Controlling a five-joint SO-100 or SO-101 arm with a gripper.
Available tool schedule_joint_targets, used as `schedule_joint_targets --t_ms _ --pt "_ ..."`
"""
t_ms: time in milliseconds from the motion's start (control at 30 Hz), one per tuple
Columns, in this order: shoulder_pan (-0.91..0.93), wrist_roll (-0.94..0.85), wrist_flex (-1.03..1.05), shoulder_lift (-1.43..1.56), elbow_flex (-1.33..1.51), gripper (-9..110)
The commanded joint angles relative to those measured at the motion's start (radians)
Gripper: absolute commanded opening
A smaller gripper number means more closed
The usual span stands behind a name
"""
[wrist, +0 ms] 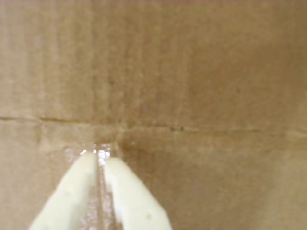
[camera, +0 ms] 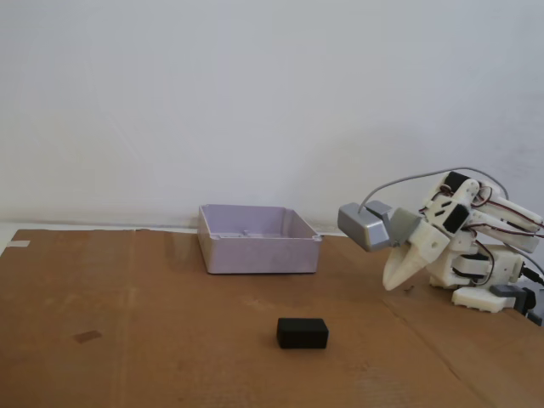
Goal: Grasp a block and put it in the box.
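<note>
The fixed view is showing part of the table. The block is lying flat on the brown cardboard, near the front and a little right of the middle. Nothing is touching it. The box is sitting farther back, near the white wall, and a bit to the left of the block. The two are well apart. I cannot see anything inside the box from this side.

The wrist view is showing none of that. It is only showing cardboard up close, with a thin crease running across it and a shiny strip of tape by the fingertips. The block and the box are both out of this picture.

The arm is sitting at the right side in the fixed view, folded up close to its base. Its pale gripper is pointing down and to the left, with its tip very close to the cardboard. A grey camera with a cable is riding on top of it. The gripper is well to the right of the block and of the box.

In the wrist view the gripper is coming in from the bottom edge. Its two cream fingers are pressed together at the tips, with only a thin slit between them. They are holding nothing.
</note>
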Motion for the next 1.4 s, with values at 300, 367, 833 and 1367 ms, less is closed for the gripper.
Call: schedule_joint_targets --t_ms 300,367,833,1367 --pt "0.009 0.015 -0.023 -0.084 -0.017 0" --pt "0.009 0.015 -0.107 -0.132 -0.017 0" --pt "0.006 0.015 -0.336 -0.413 -0.173 0" --pt "0.000 0.015 -0.592 -0.689 -0.394 0"
